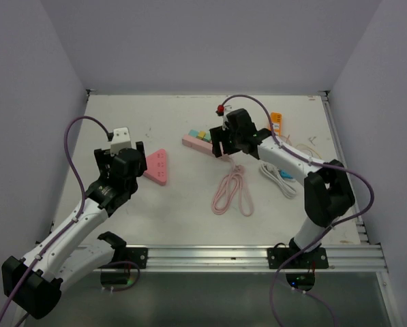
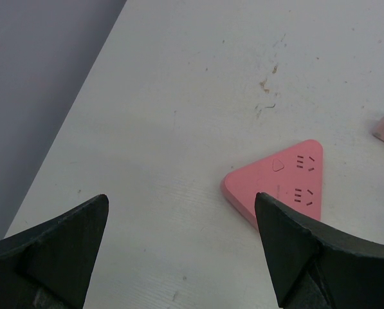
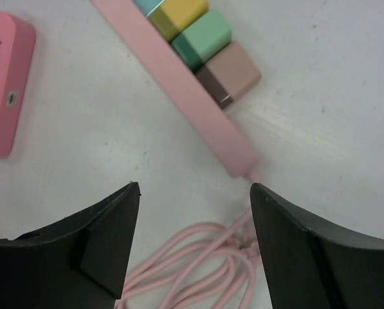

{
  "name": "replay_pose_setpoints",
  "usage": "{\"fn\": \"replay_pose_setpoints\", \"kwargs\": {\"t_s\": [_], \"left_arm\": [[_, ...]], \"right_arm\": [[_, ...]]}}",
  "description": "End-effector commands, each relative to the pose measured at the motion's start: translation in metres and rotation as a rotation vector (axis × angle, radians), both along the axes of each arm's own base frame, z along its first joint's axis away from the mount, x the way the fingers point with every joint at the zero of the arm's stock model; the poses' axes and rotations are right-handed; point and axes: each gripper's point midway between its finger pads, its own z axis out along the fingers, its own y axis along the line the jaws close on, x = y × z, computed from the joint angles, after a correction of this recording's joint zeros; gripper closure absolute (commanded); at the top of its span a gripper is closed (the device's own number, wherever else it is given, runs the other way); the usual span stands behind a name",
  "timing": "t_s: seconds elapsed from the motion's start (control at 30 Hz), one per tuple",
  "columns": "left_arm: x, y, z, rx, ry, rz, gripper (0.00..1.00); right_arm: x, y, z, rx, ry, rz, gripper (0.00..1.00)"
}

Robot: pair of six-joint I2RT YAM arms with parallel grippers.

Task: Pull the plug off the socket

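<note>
- Moving my right gripper (image 3: 195, 187) over the table (image 1: 176, 204), jaws apart with nothing between them. Its two dark fingers (image 3: 95, 238) frame the near end of the pink power strip (image 3: 179, 90).
- The power strip runs diagonally away from me, toward the upper left of the right wrist view. Its pink cord (image 3: 204, 264) leaves the near end and lies in loose loops that show between my two fingers.
- Four plugs sit in a row against the strip's right side. The brown plug (image 3: 230, 74) is nearest the cord end, then the green plug (image 3: 201, 38) and the yellow plug (image 3: 179, 16). The teal plug (image 3: 146, 5) is cut off by the top edge. All look seated against the strip, and none is in my grasp.
- The brown plug is ahead of the gap between my fingers and a little to the right, apart from both.
- My left gripper (image 2: 182, 199) is spread wide and empty over bare table. A pink triangular socket (image 2: 282, 183) lies flat just ahead of its right finger, holes facing up, with nothing plugged in.
- From above, the triangular socket lies between the two grippers, near the power strip but not touching it.
- A white cord (image 1: 278, 178) lies bunched to the right of the pink loops, beside my right arm.
- An orange item (image 1: 276, 122) sits toward the far right of the table. I cannot tell what it is.
</note>
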Motion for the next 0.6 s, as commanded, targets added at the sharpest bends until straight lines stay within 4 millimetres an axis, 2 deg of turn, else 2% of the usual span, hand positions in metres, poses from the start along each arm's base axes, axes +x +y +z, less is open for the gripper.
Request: {"fn": "replay_pose_setpoints", "kwargs": {"t_s": [0.0, 0.03, 0.07, 0.1, 0.17, 0.2, 0.27, 0.3, 0.43, 0.5, 0.53, 0.57], "left_arm": [[0.003, 0.001, 0.004, -0.026, -0.028, 0.018, 0.00], [0.003, 0.000, 0.004, -0.027, -0.029, 0.016, 0.00], [0.003, 0.000, 0.004, -0.028, -0.028, 0.015, 0.00], [0.003, 0.001, 0.004, -0.026, -0.028, 0.016, 0.00], [0.003, 0.000, 0.004, -0.029, -0.028, 0.012, 0.00], [0.003, 0.000, 0.005, -0.031, -0.031, 0.012, 0.00], [0.004, -0.002, 0.005, -0.035, -0.033, 0.003, 0.00], [0.004, -0.002, 0.005, -0.036, -0.033, 0.000, 0.00], [0.005, -0.004, 0.006, -0.041, -0.034, -0.010, 0.00], [0.005, -0.004, 0.006, -0.041, -0.035, -0.011, 0.00], [0.005, -0.004, 0.006, -0.039, -0.033, -0.011, 0.00], [0.005, -0.004, 0.006, -0.038, -0.033, -0.010, 0.00]], "right_arm": [[0.033, 0.004, -0.007, -0.026, -0.014, 0.076, 0.26], [0.043, 0.007, -0.012, -0.041, -0.015, 0.096, 0.25], [0.048, 0.007, -0.005, -0.043, -0.036, 0.097, 0.25], [0.054, 0.005, -0.020, -0.064, -0.014, 0.097, 0.25], [0.065, 0.008, -0.023, -0.071, -0.023, 0.111, 0.24], [0.068, 0.006, -0.035, -0.082, -0.004, 0.115, 0.24], [0.073, 0.009, -0.040, -0.085, 0.004, 0.122, 0.25], [0.073, 0.010, -0.050, -0.092, 0.024, 0.131, 0.25], [0.061, 0.018, -0.059, -0.060, 0.070, 0.184, 0.33], [0.048, 0.020, -0.064, -0.038, 0.086, 0.203, 0.35], [0.045, 0.020, -0.059, -0.026, 0.078, 0.197, 0.37], [0.035, 0.017, -0.067, -0.031, 0.094, 0.197, 0.39]]}}
